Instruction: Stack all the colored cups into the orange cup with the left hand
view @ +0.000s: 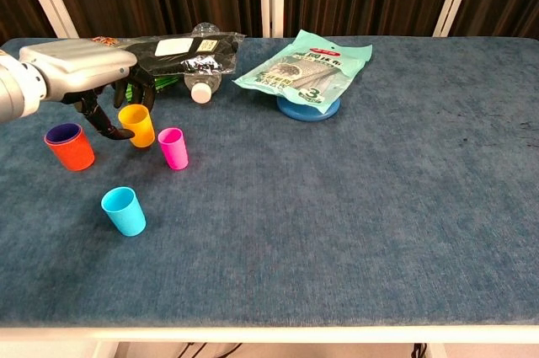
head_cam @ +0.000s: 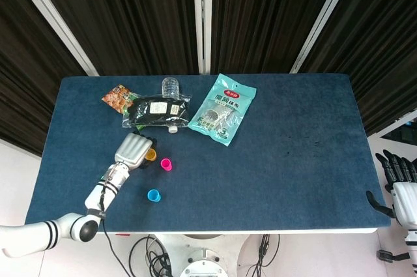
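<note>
The orange cup (view: 71, 148), with a purple cup nested inside it, stands at the table's left; in the head view my left hand hides it. My left hand (view: 93, 72) (head_cam: 132, 150) reaches over the yellow cup (view: 136, 125) (head_cam: 151, 154) and grips it, thumb on its left side and fingers behind it. The yellow cup leans slightly and sits a little higher than the others. A pink cup (view: 173, 148) (head_cam: 166, 164) stands just right of it. The blue cup (view: 124, 211) (head_cam: 154, 195) stands nearer the front edge. My right hand (head_cam: 397, 184) hangs off the table's right edge, holding nothing.
A black packet with a plastic bottle (view: 189, 53) and a snack bag (head_cam: 117, 97) lie at the back left, close behind my left hand. A green pouch (view: 307, 63) rests on a blue dish (view: 305, 109) at the back centre.
</note>
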{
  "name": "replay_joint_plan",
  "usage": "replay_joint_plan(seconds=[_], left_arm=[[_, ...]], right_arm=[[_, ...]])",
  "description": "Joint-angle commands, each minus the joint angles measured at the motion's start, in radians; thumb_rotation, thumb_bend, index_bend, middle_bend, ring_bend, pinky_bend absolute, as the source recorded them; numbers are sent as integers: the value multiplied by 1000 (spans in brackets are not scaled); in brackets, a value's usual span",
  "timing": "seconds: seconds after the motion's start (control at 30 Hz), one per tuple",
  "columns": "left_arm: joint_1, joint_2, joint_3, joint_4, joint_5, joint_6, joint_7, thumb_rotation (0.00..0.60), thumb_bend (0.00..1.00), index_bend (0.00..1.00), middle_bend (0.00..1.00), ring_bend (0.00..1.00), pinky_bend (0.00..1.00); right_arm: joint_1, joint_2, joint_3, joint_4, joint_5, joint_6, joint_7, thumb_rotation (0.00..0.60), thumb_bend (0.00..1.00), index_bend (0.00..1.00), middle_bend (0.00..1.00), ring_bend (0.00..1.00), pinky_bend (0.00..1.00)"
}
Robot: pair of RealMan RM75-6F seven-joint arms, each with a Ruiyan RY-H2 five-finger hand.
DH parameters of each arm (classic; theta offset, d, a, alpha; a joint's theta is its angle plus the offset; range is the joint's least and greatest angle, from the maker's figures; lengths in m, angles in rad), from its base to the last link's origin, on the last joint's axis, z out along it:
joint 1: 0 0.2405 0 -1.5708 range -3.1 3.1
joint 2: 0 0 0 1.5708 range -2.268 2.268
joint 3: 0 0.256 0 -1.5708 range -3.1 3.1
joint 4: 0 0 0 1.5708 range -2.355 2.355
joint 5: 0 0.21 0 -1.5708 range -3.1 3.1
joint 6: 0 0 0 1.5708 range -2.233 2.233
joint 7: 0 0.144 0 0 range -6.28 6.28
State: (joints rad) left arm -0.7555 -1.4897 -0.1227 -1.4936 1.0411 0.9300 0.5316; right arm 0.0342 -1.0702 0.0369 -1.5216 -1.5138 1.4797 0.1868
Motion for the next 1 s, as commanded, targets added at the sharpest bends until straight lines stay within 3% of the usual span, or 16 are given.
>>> replay_joint_plan(seconds=[0.03,0.17,0.47,1.0], left_arm=[[11,36,-14,-55,3,36,-11,600,259,454,473,462,322],[45,104,-16,-138,17,97,-24,600,259,455,473,462,322],[151,225,52,-262,53,191,-57,600,258,456,474,462,321],[167,196,61,-181,29,153,-84,600,257,456,475,461,331]], right_arm=[[0,1,0,-2,-1,1,-1,600,269,0,0,0,0],[1,4,0,-5,-3,1,-5,600,269,0,0,0,0],[5,-3,-2,-6,-4,-9,-13,600,269,0,0,0,0],[10,1,-4,-35,-9,-11,-47,600,269,0,0,0,0]])
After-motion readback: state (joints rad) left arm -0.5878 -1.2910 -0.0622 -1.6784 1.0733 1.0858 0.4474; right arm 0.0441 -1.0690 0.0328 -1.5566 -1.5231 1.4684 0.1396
